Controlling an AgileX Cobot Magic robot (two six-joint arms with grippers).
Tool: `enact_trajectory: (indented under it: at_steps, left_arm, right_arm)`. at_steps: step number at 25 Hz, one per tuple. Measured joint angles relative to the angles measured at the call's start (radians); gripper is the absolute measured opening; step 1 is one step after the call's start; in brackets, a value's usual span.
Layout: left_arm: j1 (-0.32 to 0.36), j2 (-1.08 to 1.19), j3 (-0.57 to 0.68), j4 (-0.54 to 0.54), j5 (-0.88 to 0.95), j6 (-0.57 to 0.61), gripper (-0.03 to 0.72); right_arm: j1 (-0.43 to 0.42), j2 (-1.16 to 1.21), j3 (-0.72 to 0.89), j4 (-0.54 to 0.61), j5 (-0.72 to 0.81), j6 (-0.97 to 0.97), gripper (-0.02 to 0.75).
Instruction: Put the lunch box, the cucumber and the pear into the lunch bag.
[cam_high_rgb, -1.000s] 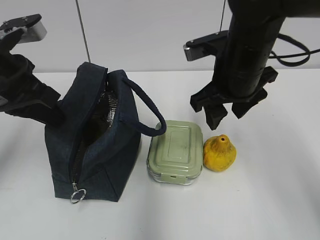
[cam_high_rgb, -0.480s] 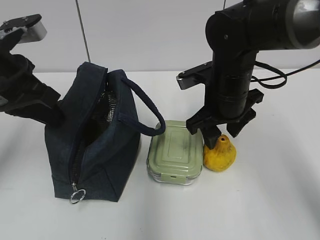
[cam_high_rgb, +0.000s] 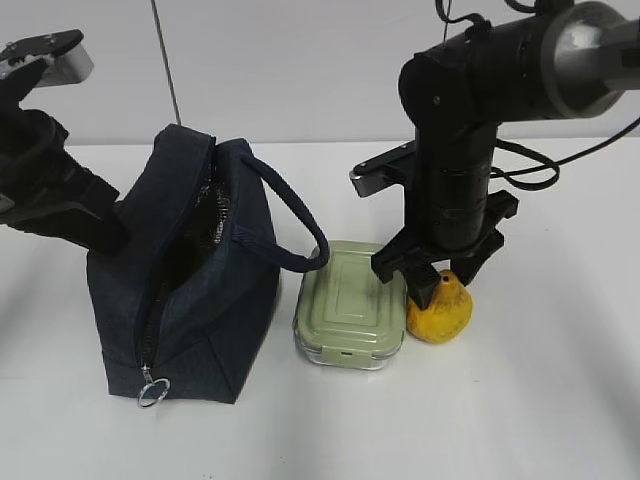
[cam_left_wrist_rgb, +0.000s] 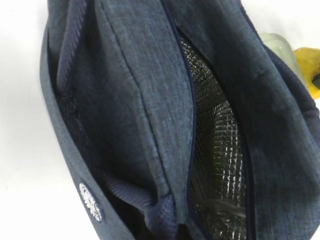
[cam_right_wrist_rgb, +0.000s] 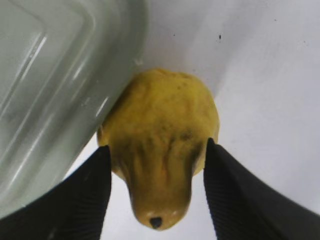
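Note:
The dark navy lunch bag (cam_high_rgb: 200, 290) stands at the left with its zipper open, showing silver lining (cam_left_wrist_rgb: 215, 150). My left gripper (cam_high_rgb: 105, 228) is at the bag's left wall and pinches a fold of its fabric (cam_left_wrist_rgb: 162, 212); its fingers are hidden. The pale green lunch box (cam_high_rgb: 350, 305) lies just right of the bag. The yellow pear (cam_high_rgb: 442, 312) stands upright against the box's right side. My right gripper (cam_right_wrist_rgb: 156, 147) is open and low over the pear (cam_right_wrist_rgb: 160, 115), one finger on each side of it. The cucumber is not in view.
The bag's looped handle (cam_high_rgb: 295, 225) arches over toward the lunch box (cam_right_wrist_rgb: 45, 90). A metal ring pull (cam_high_rgb: 152, 392) hangs at the bag's near end. White table (cam_high_rgb: 540, 400) lies around the things, with a white wall behind.
My right gripper has come down and a little to the left, from above the pear to straddling it. The left arm and the bag have not moved.

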Motion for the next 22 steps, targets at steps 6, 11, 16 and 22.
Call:
enact_trajectory:
  at_steps: [6, 11, 16, 22]
  left_arm:
    - [0.0, 0.0, 0.0, 0.001, -0.002, 0.0, 0.003]
    - [0.0, 0.0, 0.0, 0.001, -0.003, 0.0, 0.003]
    - [0.0, 0.0, 0.0, 0.004, -0.003, 0.0, 0.003]
    - [0.0, 0.0, 0.0, 0.007, -0.003, 0.0, 0.003]
  right_arm:
    - [0.0, -0.004, -0.005, -0.046, -0.004, 0.0, 0.185]
    - [-0.003, -0.083, -0.009, -0.047, 0.0, 0.0, 0.182]
    - [-0.003, -0.203, -0.076, 0.022, 0.019, -0.047, 0.181]
    - [0.092, -0.242, -0.216, 0.116, 0.048, -0.118, 0.179]
